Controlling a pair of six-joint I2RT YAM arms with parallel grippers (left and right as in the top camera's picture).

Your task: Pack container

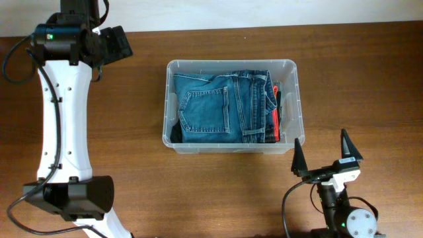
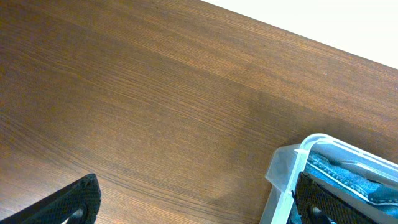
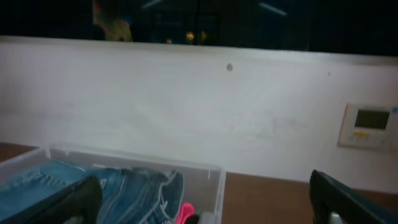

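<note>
A robotics lab in an office-like room: a white arm (image 1: 63,112) and a second arm (image 1: 344,211) stand at the front corners of a wood-grain desk (image 1: 218,192); past its far edge, a plain white wall (image 3: 186,118) carries a small control panel (image 3: 367,124) below dark glass (image 3: 249,22).

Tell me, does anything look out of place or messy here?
Nothing stands out: the jeans lie folded inside the container, a red item is tucked beside them, and nothing hangs over the rim.
</note>
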